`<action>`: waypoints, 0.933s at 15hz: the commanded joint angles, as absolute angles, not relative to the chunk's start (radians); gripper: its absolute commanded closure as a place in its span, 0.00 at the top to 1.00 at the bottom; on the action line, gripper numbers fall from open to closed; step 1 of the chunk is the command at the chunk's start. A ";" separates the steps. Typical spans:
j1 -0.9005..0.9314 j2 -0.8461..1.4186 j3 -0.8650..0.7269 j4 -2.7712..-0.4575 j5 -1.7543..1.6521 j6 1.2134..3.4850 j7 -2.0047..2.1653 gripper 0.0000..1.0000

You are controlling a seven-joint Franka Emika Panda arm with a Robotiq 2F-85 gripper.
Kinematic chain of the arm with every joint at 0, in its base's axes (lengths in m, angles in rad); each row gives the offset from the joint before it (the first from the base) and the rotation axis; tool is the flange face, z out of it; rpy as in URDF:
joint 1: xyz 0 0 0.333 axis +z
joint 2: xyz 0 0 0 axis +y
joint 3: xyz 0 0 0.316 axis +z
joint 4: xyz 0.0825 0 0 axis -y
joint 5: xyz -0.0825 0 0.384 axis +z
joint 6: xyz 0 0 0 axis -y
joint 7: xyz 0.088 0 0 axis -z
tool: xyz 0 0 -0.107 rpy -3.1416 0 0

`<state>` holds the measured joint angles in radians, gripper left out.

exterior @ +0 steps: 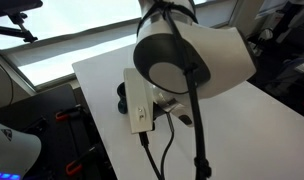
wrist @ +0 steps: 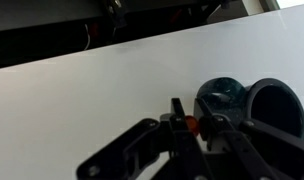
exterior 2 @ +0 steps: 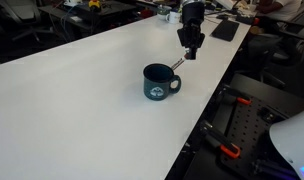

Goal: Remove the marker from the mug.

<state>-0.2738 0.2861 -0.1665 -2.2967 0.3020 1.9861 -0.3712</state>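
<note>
In an exterior view, the robot's white arm [exterior: 192, 50] hides the pincer. In an exterior view, the pincer [exterior 2: 191, 52] grips the thin orange-ended marker [exterior 2: 178, 62] just above and beyond the dark teal cylindrical mug [exterior 2: 160, 82], near the white desk's [exterior 2: 82, 90] long edge. In the wrist view, the orange end sits between the fingers, beside the mug. The lift-out looks nearly done; setting down remains.

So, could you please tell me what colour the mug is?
Dark teal; the mug shows best in an exterior view.
</note>
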 commanded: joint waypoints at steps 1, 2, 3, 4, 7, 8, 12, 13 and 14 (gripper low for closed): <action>-0.289 0.296 -0.160 -2.265 0.322 1.914 -0.374 0.43; -0.280 0.287 -0.163 -2.291 0.301 1.962 -0.370 0.19; -0.281 0.287 -0.164 -2.287 0.301 1.951 -0.370 0.26; -0.282 0.287 -0.164 -2.286 0.301 1.947 -0.370 0.33; -0.282 0.288 -0.164 -2.286 0.300 1.946 -0.370 0.45; -0.282 0.289 -0.164 -2.286 0.300 1.946 -0.370 0.52; -0.283 0.290 -0.164 -2.286 0.300 1.946 -0.370 0.68; -0.283 0.291 -0.164 -2.286 0.300 1.946 -0.370 0.68; -0.283 0.291 -0.164 -2.286 0.300 1.946 -0.370 0.68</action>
